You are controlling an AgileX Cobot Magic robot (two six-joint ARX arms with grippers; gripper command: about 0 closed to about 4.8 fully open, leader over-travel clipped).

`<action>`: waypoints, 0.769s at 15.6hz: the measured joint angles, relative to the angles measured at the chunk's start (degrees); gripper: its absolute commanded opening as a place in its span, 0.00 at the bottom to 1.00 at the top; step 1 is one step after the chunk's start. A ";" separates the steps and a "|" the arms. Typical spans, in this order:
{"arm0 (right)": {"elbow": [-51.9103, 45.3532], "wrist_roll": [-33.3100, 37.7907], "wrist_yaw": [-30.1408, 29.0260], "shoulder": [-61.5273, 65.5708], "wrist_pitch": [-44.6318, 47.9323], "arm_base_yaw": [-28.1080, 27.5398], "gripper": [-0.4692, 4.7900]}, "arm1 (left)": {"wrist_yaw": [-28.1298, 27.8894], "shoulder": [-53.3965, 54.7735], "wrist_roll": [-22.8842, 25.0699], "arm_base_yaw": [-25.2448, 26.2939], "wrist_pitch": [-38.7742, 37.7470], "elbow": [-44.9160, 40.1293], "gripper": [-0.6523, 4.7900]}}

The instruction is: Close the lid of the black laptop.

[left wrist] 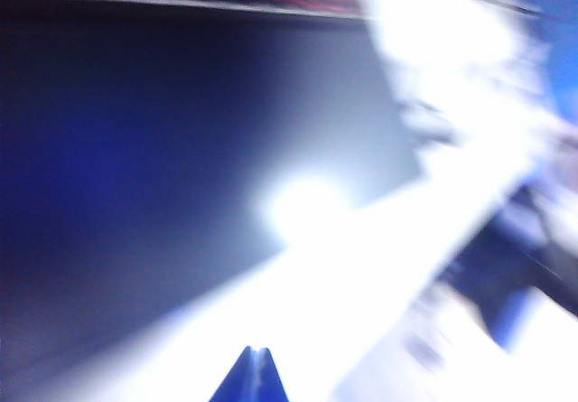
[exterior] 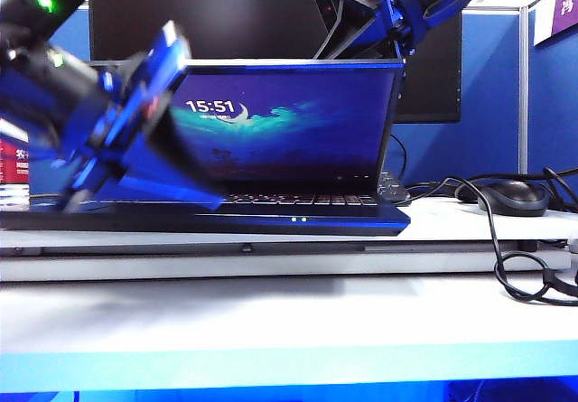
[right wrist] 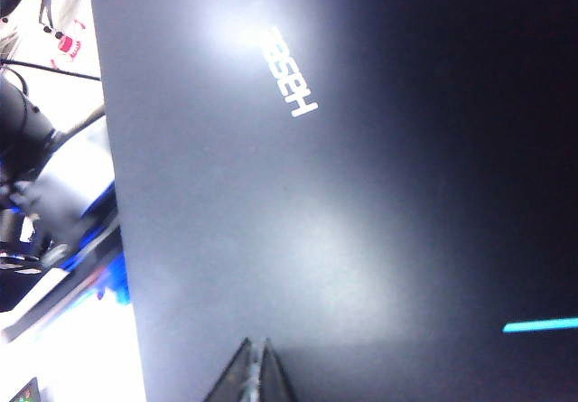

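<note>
The black laptop (exterior: 316,219) sits open on the white desk, with two green LEDs on its front edge. Its lid (exterior: 289,122) leans forward over the keyboard, and the lit screen reads 15:51. My left gripper (exterior: 212,201) is a large blurred blue shape in front of the lid's left side. In the left wrist view the left gripper (left wrist: 257,355) is shut and holds nothing. My right arm (exterior: 370,14) reaches down behind the lid's top right corner. In the right wrist view the right gripper (right wrist: 259,343) is shut, tips against the lid's dark back (right wrist: 343,203).
A big black monitor (exterior: 235,4) stands behind the laptop. A black mouse (exterior: 512,196) and looping black cables (exterior: 519,271) lie on the desk to the right. A blue partition wall (exterior: 492,86) closes the back right.
</note>
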 measured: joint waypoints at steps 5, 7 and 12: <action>-0.02 0.37 0.09 0.00 1.38 0.00 0.08 | 30.95 0.00 1.42 -0.07 1.01 -0.02 0.11; -0.02 0.37 0.07 0.00 1.38 0.00 0.08 | 37.33 -0.55 -1.55 -0.07 6.19 -0.02 0.11; -0.02 0.37 0.07 0.00 1.36 0.00 0.08 | 39.52 -4.79 -30.47 -0.07 51.58 0.63 0.11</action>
